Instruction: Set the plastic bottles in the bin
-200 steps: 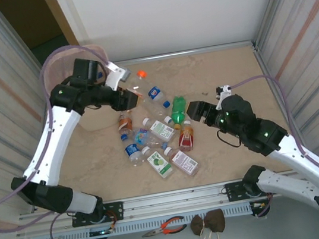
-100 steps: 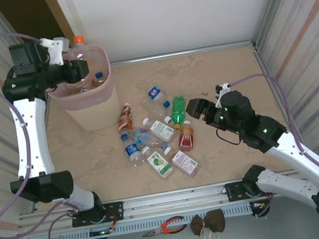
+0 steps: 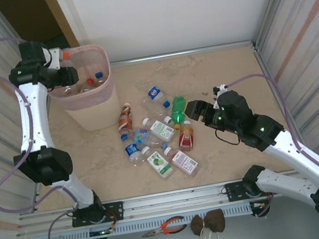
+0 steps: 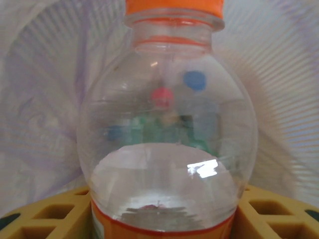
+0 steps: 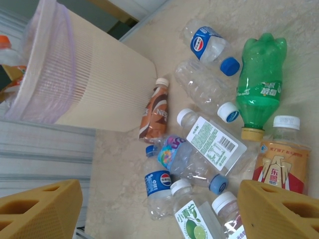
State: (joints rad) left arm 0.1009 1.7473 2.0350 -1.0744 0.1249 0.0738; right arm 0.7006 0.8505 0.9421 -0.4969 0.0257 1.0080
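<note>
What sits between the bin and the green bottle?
Right wrist view: a brown bottle beside the bin, then a clear bottle beside the green bottle.

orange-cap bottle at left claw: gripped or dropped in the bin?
Gripped. The orange-cap bottle sits between the fingers of the left claw in wrist view; from above it is at the bin rim, not inside.

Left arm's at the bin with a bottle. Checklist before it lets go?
1. Grip: left gripper has a pad on each side of the orange-capped bottle: ok.
2. Bottle above the bin opening, near its left rim: ok.
3. Room in the bin, with only a few dropped bottles low inside: ok.
4. Bottle will clear the rim when dropped: cannot tell.
5. Right gripper open, beside the bottle pile, away from the bin: ok.
</note>
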